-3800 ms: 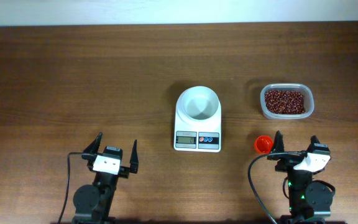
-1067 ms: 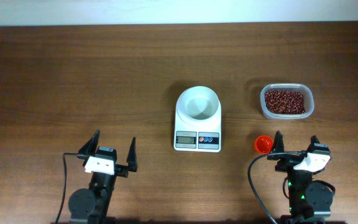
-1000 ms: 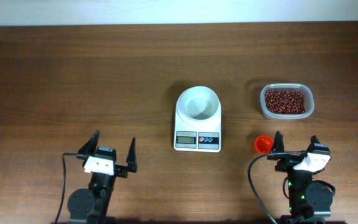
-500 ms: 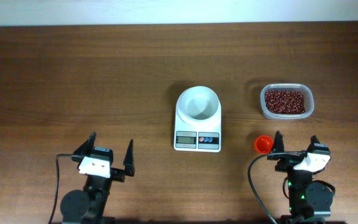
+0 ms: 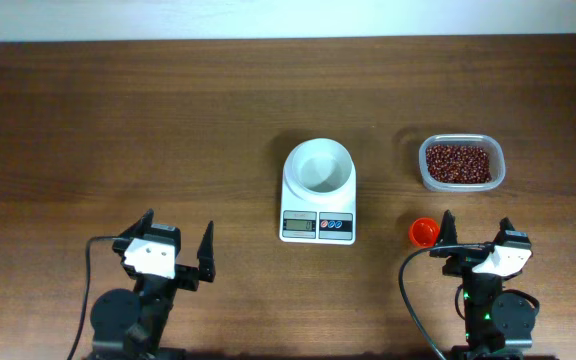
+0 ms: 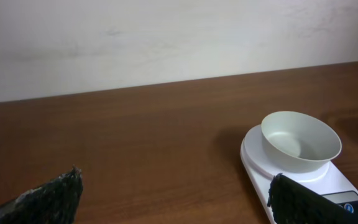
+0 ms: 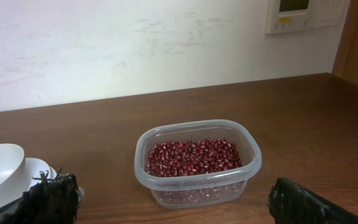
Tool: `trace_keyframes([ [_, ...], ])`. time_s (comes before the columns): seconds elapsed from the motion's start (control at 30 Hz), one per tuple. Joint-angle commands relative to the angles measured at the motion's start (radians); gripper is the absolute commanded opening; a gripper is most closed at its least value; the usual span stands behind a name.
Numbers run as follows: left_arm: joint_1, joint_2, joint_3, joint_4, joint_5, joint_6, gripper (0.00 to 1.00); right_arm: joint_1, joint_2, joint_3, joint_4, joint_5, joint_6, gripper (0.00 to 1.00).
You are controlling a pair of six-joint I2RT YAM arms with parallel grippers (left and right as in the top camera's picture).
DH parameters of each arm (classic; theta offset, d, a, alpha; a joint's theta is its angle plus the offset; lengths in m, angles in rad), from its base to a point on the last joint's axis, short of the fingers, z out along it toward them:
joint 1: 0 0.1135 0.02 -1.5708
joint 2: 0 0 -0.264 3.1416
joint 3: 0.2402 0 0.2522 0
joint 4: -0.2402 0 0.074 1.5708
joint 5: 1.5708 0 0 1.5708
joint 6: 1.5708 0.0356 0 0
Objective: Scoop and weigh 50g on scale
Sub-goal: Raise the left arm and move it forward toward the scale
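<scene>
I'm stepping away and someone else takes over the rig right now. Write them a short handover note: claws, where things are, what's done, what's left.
Left claw: open, empty, at the front of the table, left of the scale.
Right claw: open, empty, at the front right. A small red cup sits close beside its left finger.
Scale: mid-table, with an empty white bowl on top. The display is too small to read.
Clear tub of red beans: right of the scale, beyond the right claw.
Done: nothing yet, no beans in the bowl.
Left: take the cup, scoop beans, fill the bowl to 50 g.
</scene>
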Motion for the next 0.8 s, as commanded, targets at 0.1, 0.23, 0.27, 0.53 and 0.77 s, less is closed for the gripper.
trace_keyframes([
  [0.1, 0.001, 0.058, 0.049, -0.005, 0.008, -0.013, 0.99, -0.005, -0.01, -0.005, -0.008, -0.002, 0.003, 0.99],
  [0.23, 0.001, 0.074, 0.065, -0.005, 0.008, -0.013, 0.99, -0.005, -0.01, -0.005, -0.008, -0.002, 0.003, 0.99],
  [0.27, 0.001, 0.076, 0.069, -0.005, 0.008, -0.014, 0.99, -0.005, -0.01, -0.005, -0.008, -0.002, 0.003, 0.99],
  [0.53, 0.0, 0.077, 0.093, -0.024, 0.009, -0.014, 0.99, -0.005, -0.01, -0.005, -0.008, -0.002, 0.003, 0.99],
  [0.77, 0.0, 0.084, 0.106, -0.025, 0.016, -0.048, 0.99, -0.005, -0.01, -0.005, -0.008, -0.002, 0.003, 0.99],
])
